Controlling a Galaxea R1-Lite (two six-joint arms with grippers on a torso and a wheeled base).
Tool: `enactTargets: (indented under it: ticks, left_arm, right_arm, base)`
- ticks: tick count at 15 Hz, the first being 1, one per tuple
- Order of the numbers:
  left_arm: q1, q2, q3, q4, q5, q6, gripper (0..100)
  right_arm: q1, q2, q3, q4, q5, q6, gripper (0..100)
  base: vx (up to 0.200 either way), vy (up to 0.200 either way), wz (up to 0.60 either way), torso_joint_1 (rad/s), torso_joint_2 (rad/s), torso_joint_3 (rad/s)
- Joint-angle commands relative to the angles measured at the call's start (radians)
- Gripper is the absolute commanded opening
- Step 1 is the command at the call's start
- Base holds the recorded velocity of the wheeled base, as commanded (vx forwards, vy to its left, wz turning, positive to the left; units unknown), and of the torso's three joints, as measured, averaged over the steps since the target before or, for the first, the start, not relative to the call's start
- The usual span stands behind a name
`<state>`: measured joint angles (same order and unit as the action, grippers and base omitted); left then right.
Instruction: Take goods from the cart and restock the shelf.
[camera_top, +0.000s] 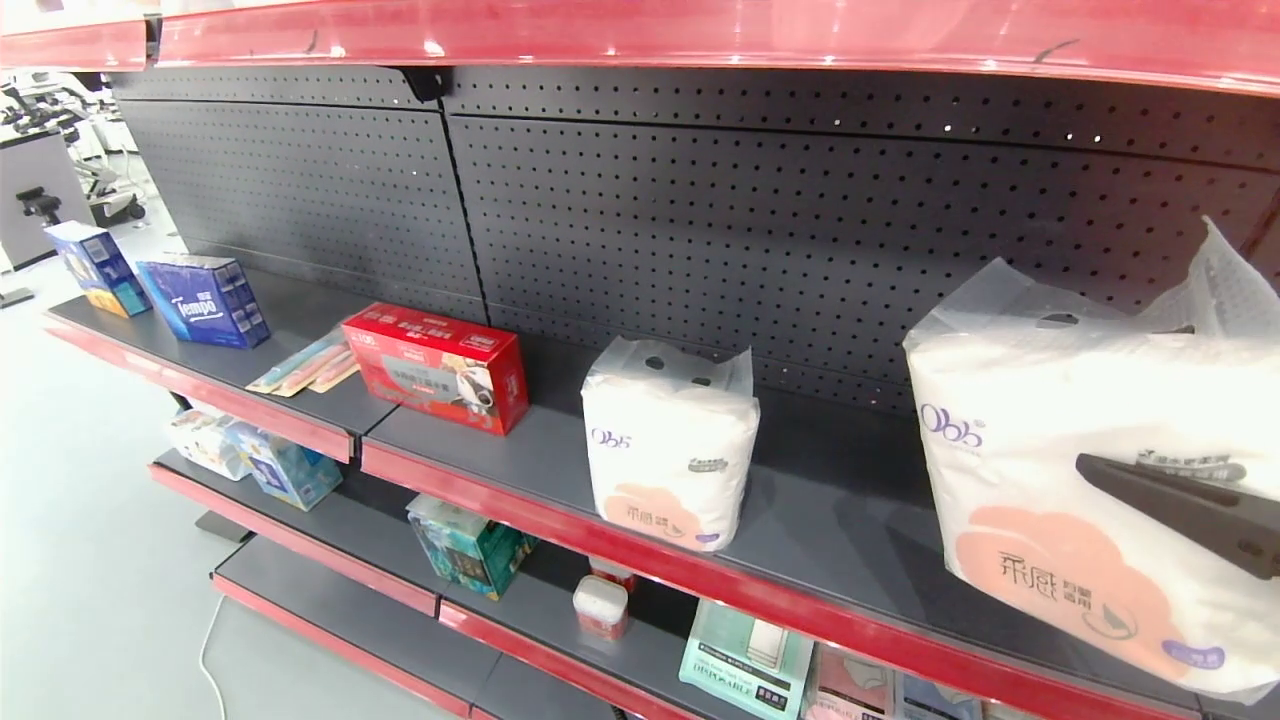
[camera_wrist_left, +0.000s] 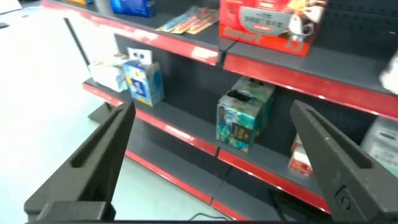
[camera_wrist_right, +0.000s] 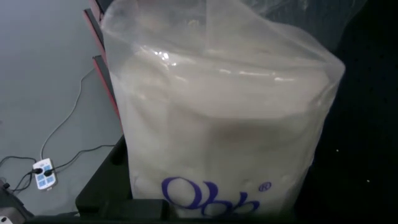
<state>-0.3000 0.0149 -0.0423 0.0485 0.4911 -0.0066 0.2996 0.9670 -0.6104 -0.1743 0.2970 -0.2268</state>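
Right gripper (camera_top: 1120, 480) fingers clamp a big tissue pack (camera_top: 1090, 470), one dark finger (camera_top: 1185, 508) flat across its front. The pack is soft white rolls in clear plastic with a purple logo, a peach patch low down and a handle flap on top, at the right end of the shelf (camera_top: 640, 545). Left gripper (camera_wrist_left: 211, 109) fingers are spread wide, holding nothing.

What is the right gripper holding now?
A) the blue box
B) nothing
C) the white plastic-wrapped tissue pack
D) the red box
C: the right gripper is clamped on the white tissue pack at the right end of the shelf, with one dark finger across its front, while the red box stands free further left.
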Motion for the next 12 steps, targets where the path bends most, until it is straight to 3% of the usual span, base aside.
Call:
enactTargets:
  ticks: [1,4,7,8,9,11,12]
  left_arm:
    - [-0.001,0.004,0.001,0.001,0.029,-0.003,100]
    - [0.055,0.117,-0.004,0.007,0.080,-0.001,100]
    - [0.243,0.162,-0.005,0.007,0.112,0.008,100]
    - [0.309,0.145,-0.005,0.007,0.101,0.008,100]
    - [0.323,0.100,-0.005,0.007,0.072,0.005,100]
    - [0.295,0.007,-0.010,0.014,-0.011,0.002,100]
    - [0.298,-0.012,-0.004,0.010,-0.054,-0.032,100]
  right_arm:
    - [0.000,0.007,0.003,-0.001,-0.001,0.000,0]
    - [0.000,0.012,0.005,-0.001,-0.001,0.000,0]
    - [0.000,0.013,0.006,-0.001,-0.002,0.000,0]
    - [0.000,0.013,0.006,-0.001,-0.002,0.000,0]
    - [0.000,0.013,0.008,-0.001,-0.002,0.000,0]
    - [-0.002,0.012,0.011,-0.001,-0.004,0.000,0]
    - [-0.002,0.012,0.011,-0.001,-0.004,0.000,0]
  base:
    - [0.000,0.000,0.00,0.000,0.00,0.000]
    - [0.000,0.000,0.00,0.000,0.00,0.000]
    - [0.000,0.000,0.00,0.000,0.00,0.000]
    - [0.000,0.000,0.00,0.000,0.00,0.000]
    - [0.000,0.000,0.00,0.000,0.00,0.000]
    - [0.000,0.000,0.00,0.000,0.00,0.000]
    - [0.000,0.000,0.00,0.000,0.00,0.000]
